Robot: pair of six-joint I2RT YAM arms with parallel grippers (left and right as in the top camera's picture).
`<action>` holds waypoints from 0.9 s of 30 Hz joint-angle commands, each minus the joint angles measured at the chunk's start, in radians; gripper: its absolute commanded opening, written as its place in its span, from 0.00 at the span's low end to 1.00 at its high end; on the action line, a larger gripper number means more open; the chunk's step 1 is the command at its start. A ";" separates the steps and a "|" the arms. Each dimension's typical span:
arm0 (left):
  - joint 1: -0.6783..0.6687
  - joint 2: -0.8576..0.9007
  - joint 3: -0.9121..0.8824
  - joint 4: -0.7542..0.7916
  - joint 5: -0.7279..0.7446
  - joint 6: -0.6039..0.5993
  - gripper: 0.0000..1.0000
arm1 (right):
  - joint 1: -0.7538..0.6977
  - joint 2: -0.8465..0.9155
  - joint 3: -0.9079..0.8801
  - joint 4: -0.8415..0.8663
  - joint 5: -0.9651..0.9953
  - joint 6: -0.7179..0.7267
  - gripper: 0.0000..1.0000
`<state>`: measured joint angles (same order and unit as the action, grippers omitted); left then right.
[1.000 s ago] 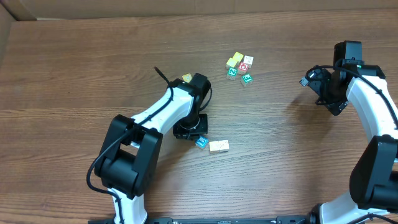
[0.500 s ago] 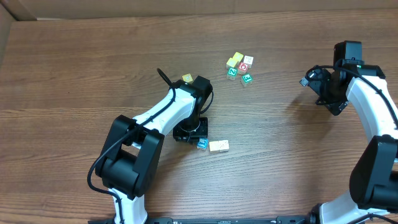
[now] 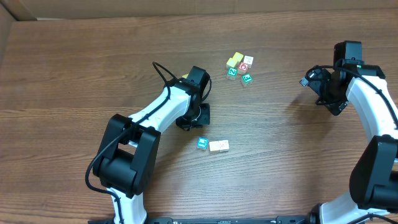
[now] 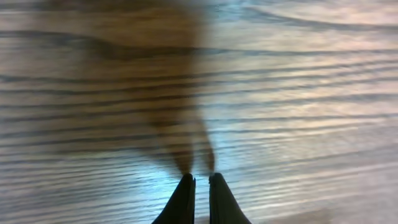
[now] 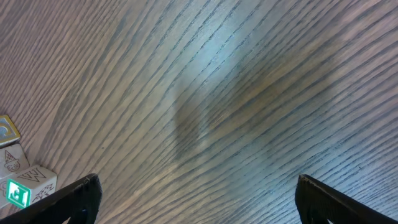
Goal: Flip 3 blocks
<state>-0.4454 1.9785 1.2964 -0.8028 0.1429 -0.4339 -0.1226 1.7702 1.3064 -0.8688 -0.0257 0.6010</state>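
A blue-framed block lies on the wooden table, touching a pale pair of blocks to its right, one whitish and one cream. My left gripper hovers just beyond them, apart from all three. In the left wrist view the left gripper is shut with nothing between its fingers, and only bare wood lies below. My right gripper stays far right. It stands wide open over bare wood, holding nothing.
A tight group of yellow, green, red and white cubes sits at the back centre, and some of these cubes show at the left edge of the right wrist view. A lone yellow cube peeks out behind my left arm.
My left gripper has drawn back from the blue-framed block toward the far side, leaving that block fully uncovered. The right arm has not moved.
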 commanded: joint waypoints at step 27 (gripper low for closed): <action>-0.007 -0.004 -0.004 -0.048 0.117 0.109 0.04 | 0.001 -0.006 0.010 0.003 0.005 -0.006 1.00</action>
<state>-0.4454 1.9785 1.2964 -0.8501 0.2165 -0.3546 -0.1226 1.7702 1.3064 -0.8684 -0.0257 0.6014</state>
